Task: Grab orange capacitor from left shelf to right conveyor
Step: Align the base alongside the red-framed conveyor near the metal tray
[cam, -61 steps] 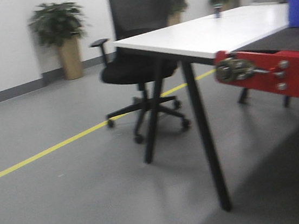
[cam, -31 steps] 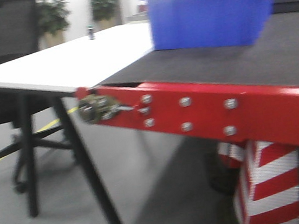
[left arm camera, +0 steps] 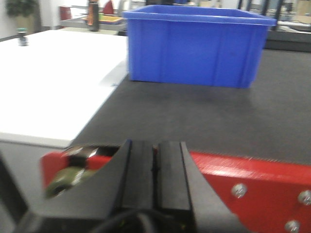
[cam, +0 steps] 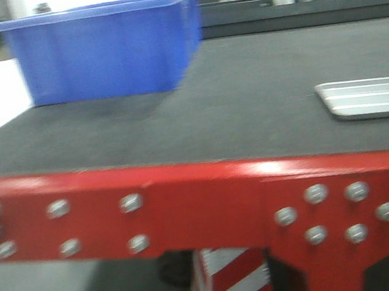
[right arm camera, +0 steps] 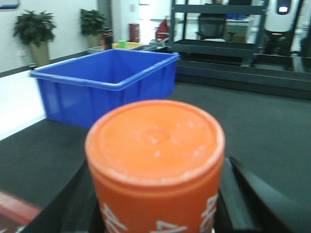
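In the right wrist view my right gripper (right arm camera: 155,213) is shut on the orange capacitor (right arm camera: 155,160), a fat orange cylinder with white lettering, held upright between the black fingers (right arm camera: 238,199). It fills the lower middle of that view, above the conveyor's dark belt (right arm camera: 252,131). In the left wrist view my left gripper (left arm camera: 154,167) is shut and empty, its two black fingers pressed together, level with the conveyor's red frame (left arm camera: 252,179). The belt (cam: 246,103) and red frame (cam: 208,200) fill the front view. The left shelf is out of view.
A blue plastic bin (cam: 105,50) stands on the belt at the back left, also seen in the left wrist view (left arm camera: 194,43) and the right wrist view (right arm camera: 107,82). A white table (left arm camera: 53,82) adjoins the conveyor on the left. A silver metal plate (cam: 369,95) lies on the belt at right.
The front view has swung right: the office chair and most of the white table have left the frame, and the conveyor's red frame, belt and blue bin now fill it, much closer.
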Tool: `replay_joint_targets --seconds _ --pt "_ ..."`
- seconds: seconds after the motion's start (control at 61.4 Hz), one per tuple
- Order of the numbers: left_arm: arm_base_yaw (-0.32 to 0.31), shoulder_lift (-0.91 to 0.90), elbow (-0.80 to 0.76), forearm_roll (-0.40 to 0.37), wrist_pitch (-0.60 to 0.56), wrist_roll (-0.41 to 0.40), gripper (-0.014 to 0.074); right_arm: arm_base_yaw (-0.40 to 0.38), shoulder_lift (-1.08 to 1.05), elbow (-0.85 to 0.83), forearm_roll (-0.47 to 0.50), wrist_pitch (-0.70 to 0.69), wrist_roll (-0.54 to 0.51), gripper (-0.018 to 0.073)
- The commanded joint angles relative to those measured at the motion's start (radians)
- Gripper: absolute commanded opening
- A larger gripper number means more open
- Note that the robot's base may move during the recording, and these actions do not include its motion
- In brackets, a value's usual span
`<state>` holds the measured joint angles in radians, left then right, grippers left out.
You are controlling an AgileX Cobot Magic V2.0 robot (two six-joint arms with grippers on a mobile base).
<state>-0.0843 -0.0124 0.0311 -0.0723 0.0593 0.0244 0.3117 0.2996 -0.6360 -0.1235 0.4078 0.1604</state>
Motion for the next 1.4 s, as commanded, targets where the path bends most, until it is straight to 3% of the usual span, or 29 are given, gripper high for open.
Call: replay_joint_targets --seconds 0.0,1.385 --pt "0.002 -0.011 -0.005 -0.002 -0.084 0.000 -0.0127 -0.001 0.010 -0.027 -0.004 -0.091 -0.003 0.0109" --pt "0.004 -0.011 -0.005 -0.002 -0.084 0.000 -0.0127 -0.001 0.010 -0.027 -0.004 -0.093 -0.003 0.0109"
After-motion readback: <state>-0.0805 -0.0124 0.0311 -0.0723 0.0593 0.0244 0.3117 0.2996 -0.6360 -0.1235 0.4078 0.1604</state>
